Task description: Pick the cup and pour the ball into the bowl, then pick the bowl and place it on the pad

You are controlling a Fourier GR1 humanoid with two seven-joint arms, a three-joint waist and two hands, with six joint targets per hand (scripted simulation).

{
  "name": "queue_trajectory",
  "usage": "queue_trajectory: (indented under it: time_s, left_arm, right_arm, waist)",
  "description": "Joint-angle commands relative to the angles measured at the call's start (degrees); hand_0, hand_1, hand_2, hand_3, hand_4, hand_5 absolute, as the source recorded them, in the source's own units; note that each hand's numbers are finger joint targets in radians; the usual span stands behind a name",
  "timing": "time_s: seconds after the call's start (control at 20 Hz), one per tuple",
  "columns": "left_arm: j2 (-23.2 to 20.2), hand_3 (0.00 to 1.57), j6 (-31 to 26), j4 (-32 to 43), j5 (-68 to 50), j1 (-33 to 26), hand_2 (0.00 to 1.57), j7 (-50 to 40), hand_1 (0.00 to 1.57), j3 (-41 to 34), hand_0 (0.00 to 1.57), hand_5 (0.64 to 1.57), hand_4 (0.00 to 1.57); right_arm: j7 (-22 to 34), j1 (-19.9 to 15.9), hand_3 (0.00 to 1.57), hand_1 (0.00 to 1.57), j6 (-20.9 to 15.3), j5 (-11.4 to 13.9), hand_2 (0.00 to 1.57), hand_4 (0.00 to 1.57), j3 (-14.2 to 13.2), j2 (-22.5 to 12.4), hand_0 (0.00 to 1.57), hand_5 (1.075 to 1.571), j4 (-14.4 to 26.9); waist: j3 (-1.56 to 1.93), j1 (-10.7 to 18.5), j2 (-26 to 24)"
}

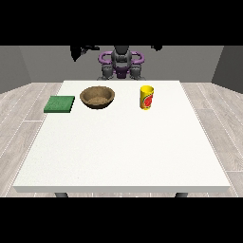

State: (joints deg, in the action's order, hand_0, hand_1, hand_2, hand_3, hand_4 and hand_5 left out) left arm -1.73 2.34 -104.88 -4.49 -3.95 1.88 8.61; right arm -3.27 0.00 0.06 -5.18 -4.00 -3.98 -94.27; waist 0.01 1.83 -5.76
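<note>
Clearly apart — pad (59, 104) at table (123, 156) edge, bowl (98, 97), cup (146, 97); fingers' state indiscernible.

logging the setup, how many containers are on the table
2: a brown bowl left of centre near the far edge, beside the green pad, and a yellow cup standing upright to its right. The ball is likely hidden inside the cup.

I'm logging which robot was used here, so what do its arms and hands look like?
Little of them shows. The hands are black: one dark shape at the view's left and a smaller one at the view's right, both at the scene's top edge, their fingers too small to make out. The body is grey and black, with purple curved pieces at its hips. No cables or markings are visible.
</note>
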Motion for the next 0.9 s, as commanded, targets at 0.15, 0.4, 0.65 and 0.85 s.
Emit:
queue_trajectory:
  time_s: [0.15, 0.4, 0.65, 0.85]
  left_arm:
    - [-3.2, 0.00, 0.3, 5.7, 2.0, 11.7, 0.00, 2.6, 0.00, -6.4, 0.00, 1.335, 0.00]
    - [-5.6, 0.00, -1.5, 14.8, 2.7, 15.5, 0.00, 11.2, 0.00, -10.2, 0.00, 1.254, 0.00]
    - [-6.7, 0.00, -1.1, 26.5, 2.9, 21.7, 0.00, 15.3, 0.00, -14.5, 0.00, 1.257, 0.00]
    - [-3.5, 0.00, 1.4, 31.4, 4.5, 22.3, 0.00, 19.4, 0.00, -13.4, 0.00, 1.259, 0.00]
  right_arm:
    - [-6.3, -7.2, 0.00, 0.00, 3.7, -1.9, 0.00, 0.00, -3.0, -2.5, 0.00, 1.566, 6.2]
    - [-8.8, -11.6, 0.00, 0.00, 6.1, -3.1, 0.00, 0.00, -5.3, -5.3, 0.00, 1.559, 10.2]
    - [-10.4, -13.6, 0.00, 0.00, 7.6, -2.7, 0.00, 0.00, -5.1, -6.1, 0.00, 1.560, 12.9]
    - [-8.1, -15.7, 0.00, 0.00, 11.6, -6.2, 0.00, 0.00, -8.4, -10.3, 0.00, 1.562, 15.5]
  waist:
    - [0.01, -1.3, 11.7]
    - [-0.01, -2.7, 17.2]
    - [-0.02, -5.3, 17.0]
    - [-0.02, -6.2, 16.3]
